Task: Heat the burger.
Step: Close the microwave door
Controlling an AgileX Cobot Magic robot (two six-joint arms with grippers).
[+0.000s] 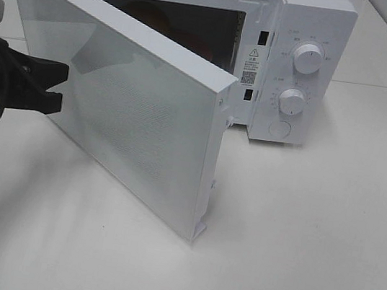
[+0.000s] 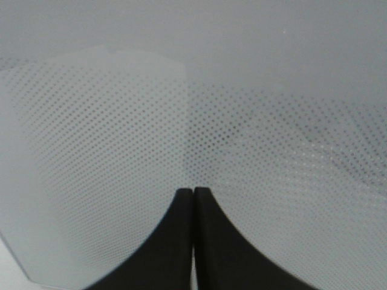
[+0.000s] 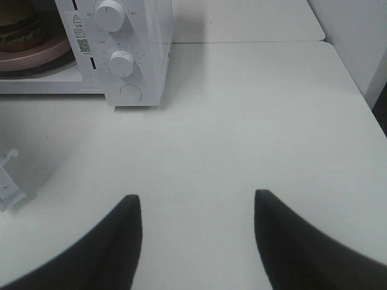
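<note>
The burger (image 3: 17,27), tan bun with green filling, sits on a pink plate (image 3: 42,53) inside the white microwave (image 3: 142,36); through the opening it shows only as a dim brown shape (image 1: 149,14). The microwave door (image 1: 134,100) stands partly open, swung out toward the front left. My left gripper (image 1: 59,87) is shut, its tips right at the door's outer face (image 2: 193,90), seen close up with the left gripper (image 2: 193,191) against the dotted panel. My right gripper (image 3: 196,208) hangs open and empty over bare table, in front of and to the right of the microwave.
The microwave's control panel carries two knobs (image 1: 308,59) and a round button (image 1: 280,129). The door's lower latch corner (image 1: 199,232) juts over the white table (image 1: 312,228). A second table top adjoins behind (image 3: 254,18).
</note>
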